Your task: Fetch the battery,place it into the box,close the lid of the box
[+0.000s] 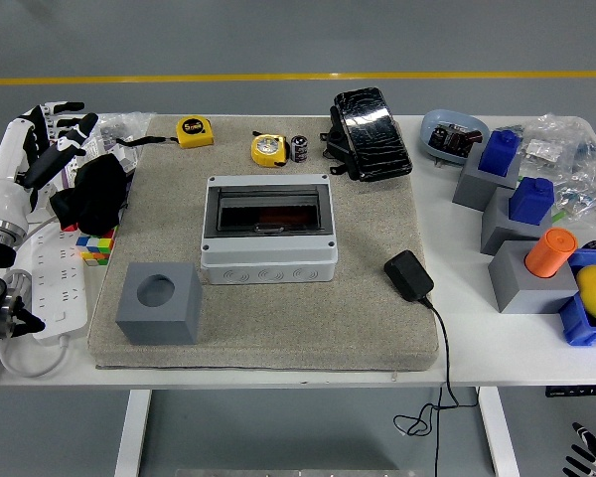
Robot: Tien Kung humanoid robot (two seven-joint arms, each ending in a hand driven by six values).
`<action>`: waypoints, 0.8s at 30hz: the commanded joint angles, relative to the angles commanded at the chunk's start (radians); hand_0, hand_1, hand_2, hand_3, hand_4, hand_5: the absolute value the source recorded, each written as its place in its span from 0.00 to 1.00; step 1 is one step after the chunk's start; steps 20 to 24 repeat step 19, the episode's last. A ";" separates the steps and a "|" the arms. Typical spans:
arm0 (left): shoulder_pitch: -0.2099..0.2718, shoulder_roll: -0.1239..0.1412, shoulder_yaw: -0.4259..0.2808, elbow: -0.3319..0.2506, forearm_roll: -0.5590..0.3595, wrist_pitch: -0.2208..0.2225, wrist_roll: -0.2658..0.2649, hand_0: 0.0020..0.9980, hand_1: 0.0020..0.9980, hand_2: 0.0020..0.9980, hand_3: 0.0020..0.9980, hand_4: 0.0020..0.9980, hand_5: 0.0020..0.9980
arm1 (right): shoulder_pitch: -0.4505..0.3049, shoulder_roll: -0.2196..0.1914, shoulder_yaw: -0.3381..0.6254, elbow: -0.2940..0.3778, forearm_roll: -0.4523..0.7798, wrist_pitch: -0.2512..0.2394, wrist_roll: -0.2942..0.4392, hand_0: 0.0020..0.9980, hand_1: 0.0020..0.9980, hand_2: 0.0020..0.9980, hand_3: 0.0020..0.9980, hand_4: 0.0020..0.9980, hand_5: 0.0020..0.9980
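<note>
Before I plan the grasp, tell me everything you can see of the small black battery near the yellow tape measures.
The small black cylindrical battery stands upright on the grey felt mat, near its far edge. It has a dark wrap with pale print too small to read and a lighter, metallic-looking top. It sits just right of the round yellow tape measure, close to it, perhaps touching, and left of the black wrapped pack. Nothing holds it.

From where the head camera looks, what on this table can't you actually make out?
- Inside the grey box: the dark tinted lid hides its contents.
- The battery: too small to read its label or type.
- The left hand: at the left edge, its arm cut off by the frame.
- The right hand: only fingertips show at the bottom right corner.
- The blue bowl: its contents are unclear.
</note>
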 joint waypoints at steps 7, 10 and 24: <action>-0.004 0.002 0.004 0.001 -0.003 -0.003 -0.001 0.42 0.58 0.61 0.68 1.00 0.68 | 0.003 -0.004 -0.010 0.000 0.006 -0.001 0.000 0.62 0.68 0.66 0.55 0.92 0.50; -0.006 0.002 0.007 0.001 -0.004 -0.004 -0.002 0.43 0.58 0.61 0.68 1.00 0.68 | 0.004 -0.005 -0.017 0.000 0.011 -0.002 0.001 0.62 0.68 0.66 0.55 0.92 0.50; -0.005 0.003 0.013 0.001 -0.006 -0.007 -0.002 0.42 0.58 0.61 0.67 1.00 0.68 | 0.002 -0.007 -0.021 0.000 0.013 -0.004 0.001 0.62 0.68 0.66 0.55 0.92 0.50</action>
